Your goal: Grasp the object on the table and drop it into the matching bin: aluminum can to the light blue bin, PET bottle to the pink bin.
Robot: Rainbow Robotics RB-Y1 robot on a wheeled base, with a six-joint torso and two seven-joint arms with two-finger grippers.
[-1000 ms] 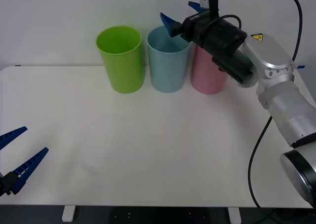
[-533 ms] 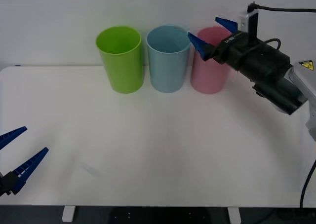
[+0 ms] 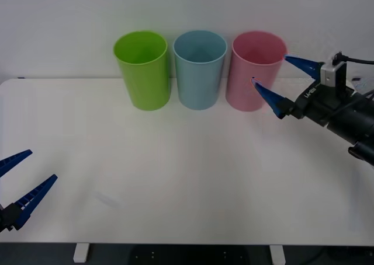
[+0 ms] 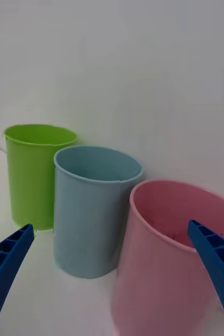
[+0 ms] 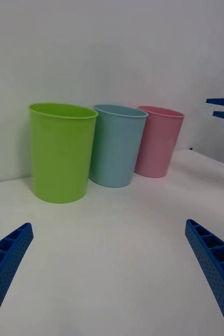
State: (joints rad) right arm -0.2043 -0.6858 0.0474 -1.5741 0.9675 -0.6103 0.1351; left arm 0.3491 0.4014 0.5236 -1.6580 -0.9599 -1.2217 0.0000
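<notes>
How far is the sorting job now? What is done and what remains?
No can lies on the table, and both grippers are open and hold nothing, so the drop looks done, though no bin's contents show. The right gripper is beside the pink bin, off the light blue bin. The left gripper waits at the table's near left edge. Nothing visible remains.

left pincer (image 3: 17,186) arm cut off, pink bin (image 3: 256,72) partly hidden
</notes>
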